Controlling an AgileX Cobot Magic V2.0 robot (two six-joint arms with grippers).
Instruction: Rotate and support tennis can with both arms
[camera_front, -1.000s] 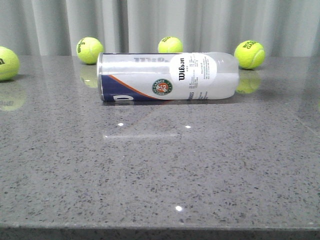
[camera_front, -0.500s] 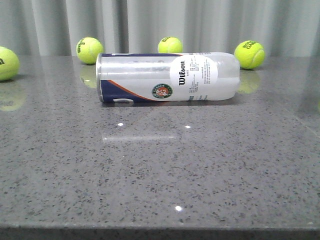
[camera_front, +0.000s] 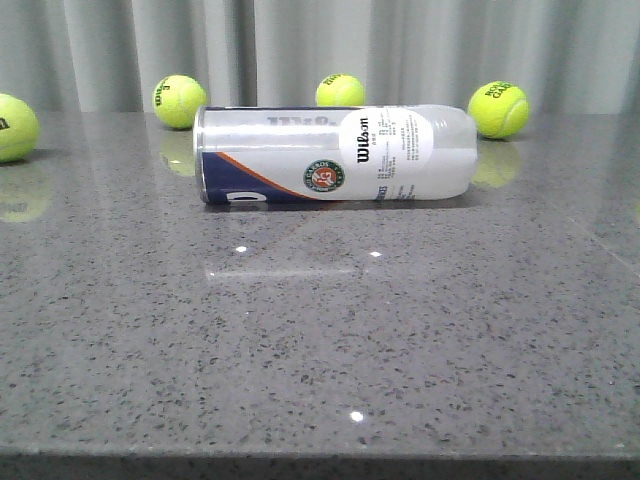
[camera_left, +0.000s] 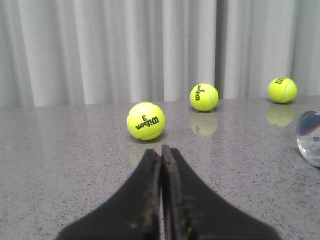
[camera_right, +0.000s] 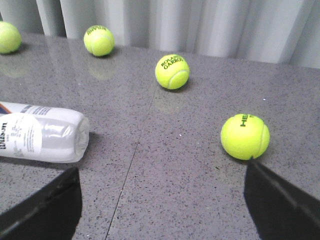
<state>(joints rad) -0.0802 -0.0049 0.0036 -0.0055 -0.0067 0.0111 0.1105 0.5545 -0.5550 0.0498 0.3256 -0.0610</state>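
The tennis can (camera_front: 330, 155) lies on its side on the grey table (camera_front: 320, 340), metal rim to the left, clear end to the right, round logo facing the camera. Neither arm shows in the front view. In the left wrist view my left gripper (camera_left: 161, 148) is shut with nothing in it, low over the table; only the tennis can's metal rim (camera_left: 311, 137) shows, off to one side. My right gripper (camera_right: 161, 170) is open wide over bare table, and the tennis can's clear end (camera_right: 45, 132) lies just beyond one finger, apart from it.
Several tennis balls lie around: behind the can (camera_front: 340, 90), at the back left (camera_front: 179, 100), back right (camera_front: 499, 108) and far left (camera_front: 15, 127). One ball (camera_left: 145, 120) sits straight ahead of the left fingers. Another ball (camera_right: 245, 136) sits just beyond a right finger. Curtains hang behind.
The can rolled a little about its long axis half a second ago, its logo dipping, and has rolled back to where it stood a second ago.
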